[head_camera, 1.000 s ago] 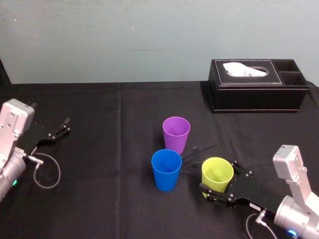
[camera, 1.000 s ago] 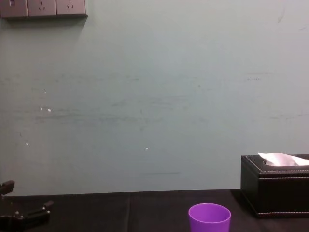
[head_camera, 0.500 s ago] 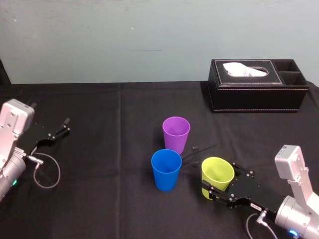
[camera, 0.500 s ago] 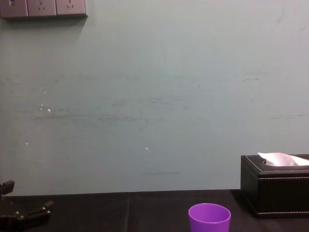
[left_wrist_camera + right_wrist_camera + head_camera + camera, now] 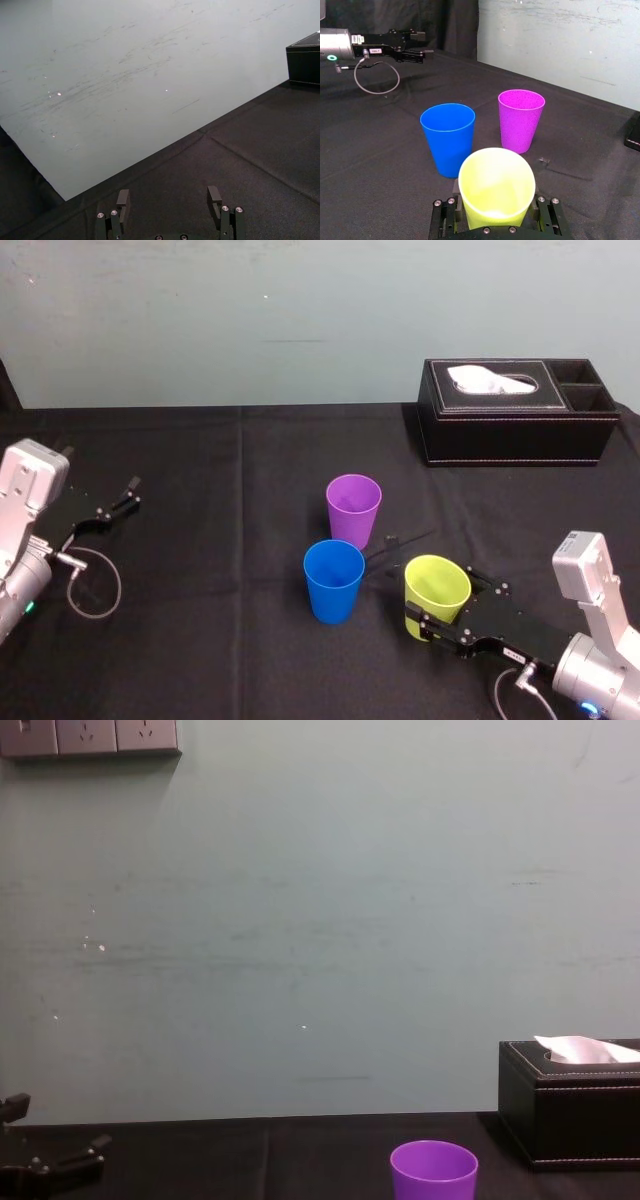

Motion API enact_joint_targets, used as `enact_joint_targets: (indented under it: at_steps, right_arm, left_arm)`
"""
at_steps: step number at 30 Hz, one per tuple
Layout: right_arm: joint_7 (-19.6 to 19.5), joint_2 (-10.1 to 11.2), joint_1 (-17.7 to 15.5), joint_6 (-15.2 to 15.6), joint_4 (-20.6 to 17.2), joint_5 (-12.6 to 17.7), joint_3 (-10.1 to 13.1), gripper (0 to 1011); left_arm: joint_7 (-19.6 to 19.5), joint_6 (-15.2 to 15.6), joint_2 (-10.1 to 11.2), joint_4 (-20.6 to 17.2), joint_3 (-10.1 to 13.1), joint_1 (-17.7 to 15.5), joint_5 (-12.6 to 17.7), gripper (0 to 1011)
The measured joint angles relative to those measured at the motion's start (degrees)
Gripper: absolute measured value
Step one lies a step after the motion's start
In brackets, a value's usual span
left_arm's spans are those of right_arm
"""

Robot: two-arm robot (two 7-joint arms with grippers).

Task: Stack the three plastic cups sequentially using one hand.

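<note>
- Hardly anything has shifted since a second ago: our right claw has closed onto the yellow-green cup, and the cups stand where they were.
- Our right claw [image 5: 496,207] is closed on the yellow-green cup [image 5: 436,585], one finger against its lower wall on each side. The cup is upright, mouth up.
- From that held cup the blue cup [image 5: 334,585] lies at 9 o'clock, near but apart. The purple cup [image 5: 353,512] lies between 10 and 11 o'clock, farther back. We judge blue the closer target, once the held cup is lifted above its rim.
- All three cups are empty and none is nested yet. The tissue box [image 5: 515,430] at 1 o'clock holds white tissue.
- Our left claw [image 5: 128,495] rests open out at 9 o'clock, well apart from the cups.
</note>
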Motion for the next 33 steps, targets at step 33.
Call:
enact_joint_targets:
  at_steps: [33]
  right_arm:
    - [-2.48, 1.67, 13.05, 15.63, -8.36, 5.44, -2.73, 734]
  left_arm:
    - [0.00, 0.00, 0.00, 0.00, 0.00, 0.00, 0.00, 1010]
